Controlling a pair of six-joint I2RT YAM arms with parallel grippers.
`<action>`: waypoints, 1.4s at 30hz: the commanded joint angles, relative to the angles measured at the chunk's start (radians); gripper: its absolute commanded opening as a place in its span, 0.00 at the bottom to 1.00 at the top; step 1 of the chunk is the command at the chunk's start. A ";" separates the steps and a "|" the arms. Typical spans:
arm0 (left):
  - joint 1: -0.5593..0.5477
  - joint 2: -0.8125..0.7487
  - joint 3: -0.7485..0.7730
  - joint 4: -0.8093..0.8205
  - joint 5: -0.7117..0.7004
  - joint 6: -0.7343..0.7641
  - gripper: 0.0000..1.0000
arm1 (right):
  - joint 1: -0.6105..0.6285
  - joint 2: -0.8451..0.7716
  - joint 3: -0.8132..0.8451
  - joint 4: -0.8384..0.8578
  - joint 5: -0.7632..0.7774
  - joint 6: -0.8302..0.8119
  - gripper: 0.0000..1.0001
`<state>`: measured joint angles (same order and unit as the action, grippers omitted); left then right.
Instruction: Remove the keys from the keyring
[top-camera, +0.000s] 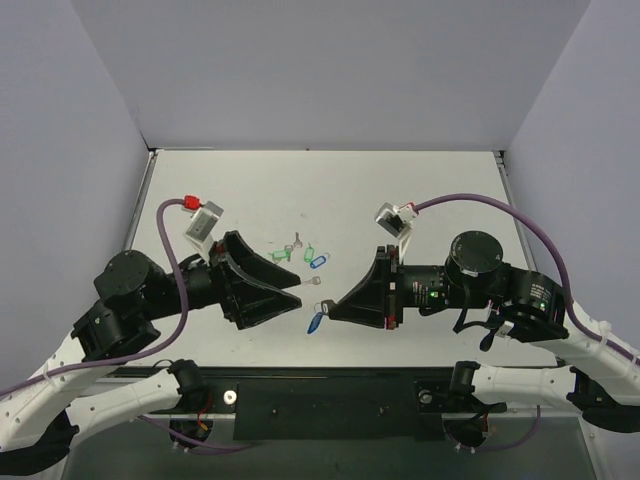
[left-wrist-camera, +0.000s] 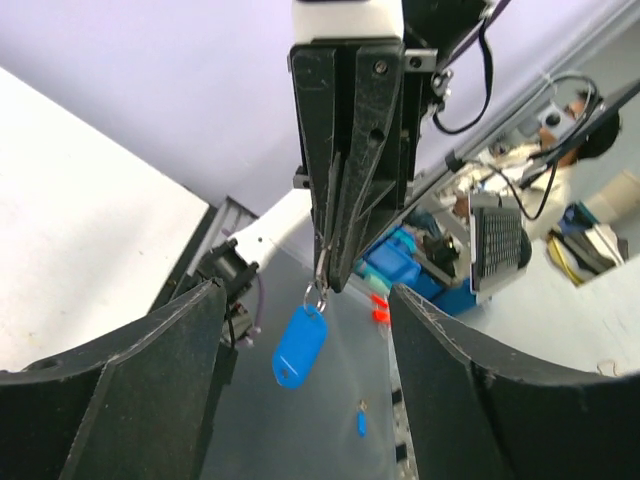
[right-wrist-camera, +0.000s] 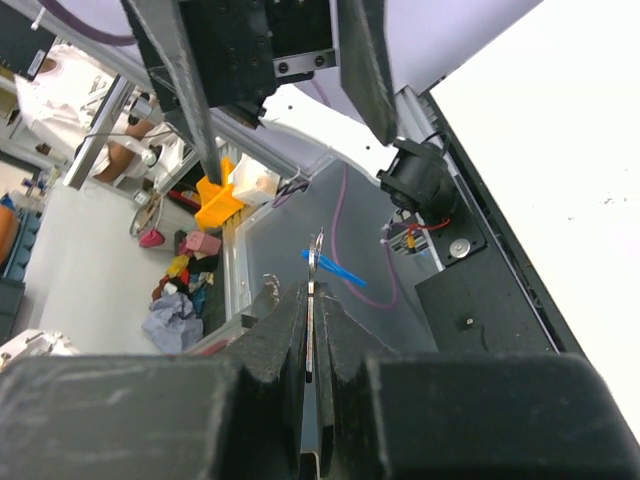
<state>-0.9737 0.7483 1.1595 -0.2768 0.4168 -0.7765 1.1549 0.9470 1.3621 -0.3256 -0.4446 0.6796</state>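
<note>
**Black two-finger right gripper (right-wrist-camera: 313, 292) clamps small silver metal key (right-wrist-camera: 314, 258) in mid-air**

Its jaws are pressed together on the thin blade, seen edge-on from the right wrist. Joined to that key, the keyring (left-wrist-camera: 299, 345), a tiny metal ring with an oblong blue plastic tag, hangs free just below the fingertips, over the front part of the white table (top-camera: 420, 190). Facing it, the black left gripper (top-camera: 298, 290) holds nothing, fingers spread wide, tips just beside the key. Green plastic tags (top-camera: 290, 251) and another blue tag (top-camera: 318, 261) lie farther back.

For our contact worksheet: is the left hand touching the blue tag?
Apart. Left wrist view: open space separates the blue tag from both fingers of the left hand.
</note>
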 joint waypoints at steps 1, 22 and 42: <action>-0.003 -0.076 -0.059 0.161 -0.153 -0.075 0.76 | 0.008 -0.020 0.038 0.046 0.090 0.001 0.00; -0.005 -0.069 -0.311 0.671 -0.250 -0.279 0.75 | 0.006 -0.050 -0.097 0.364 0.303 0.130 0.00; -0.011 -0.006 -0.320 0.729 -0.213 -0.299 0.60 | 0.005 -0.045 -0.106 0.373 0.317 0.133 0.00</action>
<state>-0.9775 0.7380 0.8284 0.3832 0.1860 -1.0702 1.1545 0.9012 1.2526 -0.0177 -0.1440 0.8112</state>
